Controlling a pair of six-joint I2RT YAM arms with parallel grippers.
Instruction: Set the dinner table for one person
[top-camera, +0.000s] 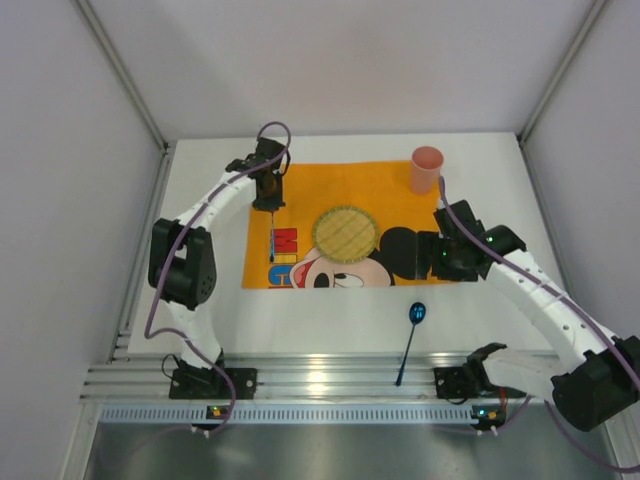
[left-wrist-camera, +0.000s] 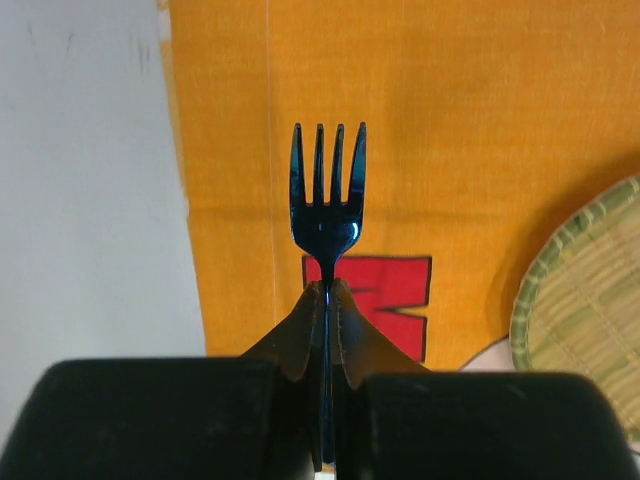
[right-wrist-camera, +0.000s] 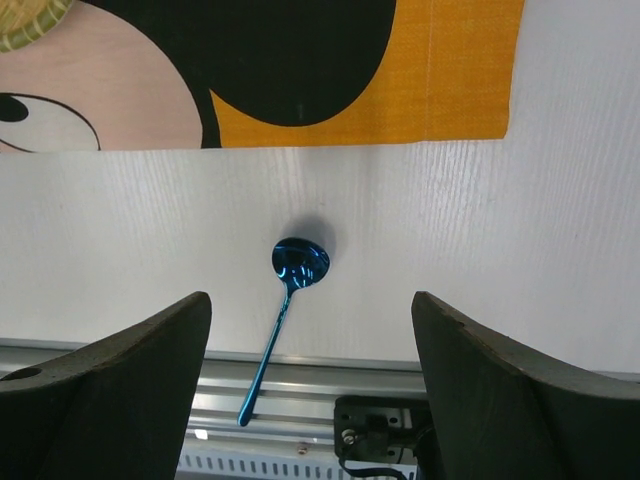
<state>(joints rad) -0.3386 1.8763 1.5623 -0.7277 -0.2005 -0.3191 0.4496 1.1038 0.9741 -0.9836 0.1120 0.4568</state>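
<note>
The white dinner table (top-camera: 330, 322) carries an orange cartoon-mouse placemat (top-camera: 340, 185). A round woven plate (top-camera: 345, 233) lies on the mat's middle and a pink cup (top-camera: 426, 170) stands at its far right corner. My left gripper (top-camera: 270, 207) is shut on a blue fork (top-camera: 272, 240) above the mat's left part. In the left wrist view the fork (left-wrist-camera: 327, 195) sticks out of the shut gripper (left-wrist-camera: 327, 285), tines forward. My right gripper (top-camera: 437, 257) is open and empty at the mat's right edge. In the right wrist view the gripper (right-wrist-camera: 310, 297) is wide open above a blue spoon (right-wrist-camera: 298, 263).
The spoon (top-camera: 411, 338) lies on the bare table in front of the mat, and its handle reaches over the aluminium rail (top-camera: 320, 380) at the near edge. White walls close in the table on the left, back and right.
</note>
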